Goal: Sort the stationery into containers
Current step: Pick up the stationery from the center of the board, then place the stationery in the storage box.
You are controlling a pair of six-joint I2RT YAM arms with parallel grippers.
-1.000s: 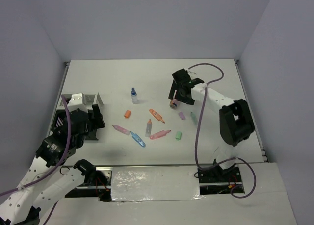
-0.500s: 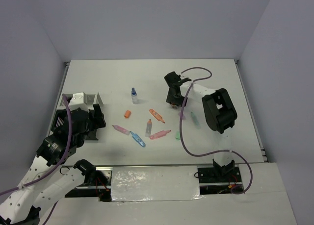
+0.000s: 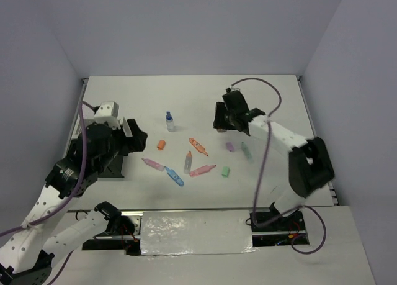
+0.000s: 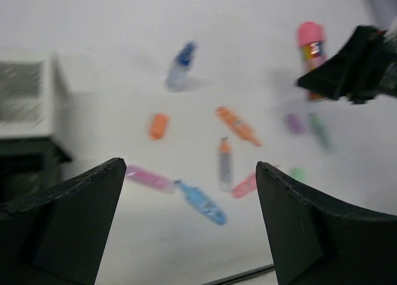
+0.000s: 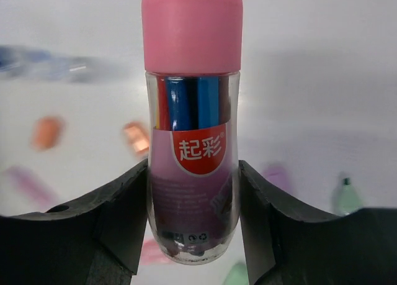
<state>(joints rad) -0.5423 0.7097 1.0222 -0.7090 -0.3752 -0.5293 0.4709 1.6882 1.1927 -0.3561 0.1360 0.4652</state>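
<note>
My right gripper is shut on the pink-capped tube, a clear tube of coloured pens held off the table; the gripper shows at the back right in the top view. My left gripper is open and empty above the table's left side. Loose stationery lies in the middle: a blue-capped bottle, an orange eraser, an orange pen, a pink pen, a blue pen, a green eraser. The organizer stands at the left, mostly hidden under my left arm in the top view.
A purple eraser and a green pen lie below my right gripper. A grey pen with an orange cap and another pink pen lie mid-table. Walls close the table at back and sides.
My left arm has risen and swung right from over the organizer toward the middle. My right arm has shifted its pose and closed its gripper on the pink-capped tube.
</note>
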